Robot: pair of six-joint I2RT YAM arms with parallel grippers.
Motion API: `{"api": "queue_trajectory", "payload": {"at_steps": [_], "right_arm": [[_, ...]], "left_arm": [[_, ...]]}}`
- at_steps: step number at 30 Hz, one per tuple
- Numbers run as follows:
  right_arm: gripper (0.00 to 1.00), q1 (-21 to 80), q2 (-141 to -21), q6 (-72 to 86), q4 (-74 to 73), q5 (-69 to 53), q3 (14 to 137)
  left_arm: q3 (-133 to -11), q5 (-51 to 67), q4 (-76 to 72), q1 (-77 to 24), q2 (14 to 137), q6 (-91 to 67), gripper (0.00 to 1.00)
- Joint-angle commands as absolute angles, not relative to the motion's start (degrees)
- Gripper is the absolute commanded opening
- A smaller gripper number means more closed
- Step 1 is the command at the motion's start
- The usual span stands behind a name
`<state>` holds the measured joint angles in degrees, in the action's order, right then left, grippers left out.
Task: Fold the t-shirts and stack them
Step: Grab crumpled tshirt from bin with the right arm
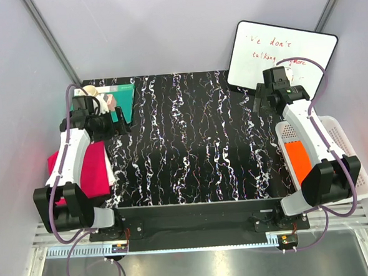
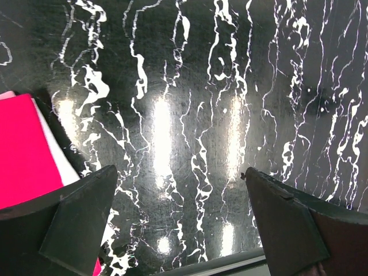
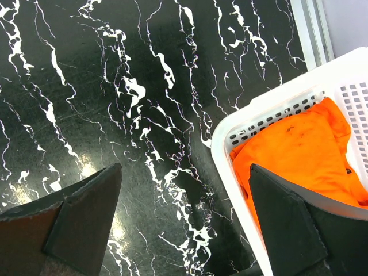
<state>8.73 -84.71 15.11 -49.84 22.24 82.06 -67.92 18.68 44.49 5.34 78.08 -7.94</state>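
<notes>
The magenta-pink t-shirt [image 1: 91, 172] lies folded flat at the table's left edge, partly under my left arm. Its edge shows at the left of the left wrist view [image 2: 23, 152]. The bright orange t-shirt [image 1: 298, 159] lies inside the white basket [image 1: 354, 159] on the right, partly hidden by my right arm. It also shows in the right wrist view [image 3: 299, 149]. My left gripper [image 1: 108, 125] [image 2: 181, 171] is open and empty over bare table, right of the magenta shirt. My right gripper [image 1: 264, 100] [image 3: 185, 167] is open and empty over bare table beside the basket's corner [image 3: 230, 132].
The table is black marble-patterned [image 1: 197, 143]. A teal-green mat [image 1: 124, 96] and a pale rounded object [image 1: 90, 90] sit at the back left. A whiteboard [image 1: 282, 54] with red writing leans at the back right. Grey walls stand on three sides.
</notes>
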Motion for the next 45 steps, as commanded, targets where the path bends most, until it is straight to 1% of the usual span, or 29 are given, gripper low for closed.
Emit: {"api": "queue_trajectory", "payload": {"at_steps": [1, 2, 5, 6, 8, 9, 11, 13, 14, 15, 19, 21, 25, 31, 36, 40, 42, 43, 44, 45], "right_arm": [[1.00, 8.9, -83.8, 15.0, -51.4, 21.9, 84.6], [1.00, 8.9, -83.8, 15.6, -51.8, 22.1, 85.2], [1.00, 7.8, -83.2, 16.0, -53.2, 23.2, 86.0], [1.00, 6.1, -83.0, 16.4, -54.8, 24.1, 86.3], [1.00, 2.4, -82.8, 17.9, -57.1, 24.3, 87.2], [1.00, -3.4, -82.5, 18.2, -59.1, 21.3, 87.0], [0.98, -8.4, -82.2, 18.2, -60.7, 16.7, 86.0], [0.94, -12.9, -82.5, 18.1, -63.9, 14.7, 85.0], [0.86, -13.6, -82.5, 18.3, -64.6, 14.5, 83.3], [0.83, -14.1, -82.4, 18.5, -65.6, 13.7, 82.3], [0.83, -15.4, -82.4, 21.9, -67.0, 12.8, 75.1], [0.85, -15.5, -82.8, 23.0, -67.1, 11.7, 73.3], [0.87, -15.6, -87.0, 26.8, -69.3, 12.4, 70.2], [0.88, -18.2, -93.2, 30.1, -69.2, 14.7, 68.4], [0.88, -22.5, -95.6, 29.6, -66.6, 11.6, 68.0], [0.86, -24.2, -99.0, 28.6, -64.7, 11.9, 66.7], [0.83, -24.3, -100.9, 28.4, -63.1, 11.9, 65.9], [0.81, -24.3, -101.4, 28.5, -62.3, 11.6, 64.8], [0.73, -24.3, -101.8, 28.6, -60.7, 11.0, 64.1], [0.73, -24.3, -102.7, 28.7, -60.1, 10.9, 63.5]], "left_arm": [[-70.2, 19.7, 43.9, 3.0, 78.3, -8.3, 0.99], [-70.0, 20.2, 43.9, 2.1, 78.9, -8.4, 0.99], [-70.1, 17.2, 43.9, -4.5, 80.8, -8.5, 0.99], [-70.4, 15.6, 43.9, -7.7, 81.4, -8.7, 0.99], [-70.7, 14.9, 43.9, -9.9, 83.5, -9.2, 0.99], [-70.8, 15.3, 43.8, -11.4, 84.2, -10.0, 0.99], [-71.3, 15.7, 43.7, -12.6, 86.7, -10.5, 0.99], [-71.5, 16.0, 43.6, -14.0, 88.3, -10.5, 0.99], [-71.6, 15.9, 43.6, -14.2, 89.7, -10.4, 0.99], [-71.8, 15.9, 43.6, -14.6, 90.3, -10.2, 0.99], [-72.6, 16.6, 43.7, -14.7, 93.3, -8.7, 0.99], [-73.3, 17.3, 43.9, -14.6, 93.9, -7.8, 0.99], [-74.1, 19.0, 44.0, -14.7, 95.3, -7.9, 0.99], [-75.2, 19.1, 43.9, -14.7, 96.4, -8.0, 0.99], [-74.9, 18.2, 43.9, -14.7, 95.5, -8.6, 0.99], [-74.0, 17.7, 43.7, -14.7, 94.7, -9.4, 0.99], [-73.8, 17.4, 43.7, -14.7, 94.5, -9.6, 0.99], [-73.7, 17.3, 43.7, -14.7, 94.2, -9.7, 0.99], [-73.6, 17.2, 43.8, -14.7, 94.0, -9.8, 0.99], [-73.6, 17.0, 43.8, -14.7, 93.5, -9.8, 0.99]]}}
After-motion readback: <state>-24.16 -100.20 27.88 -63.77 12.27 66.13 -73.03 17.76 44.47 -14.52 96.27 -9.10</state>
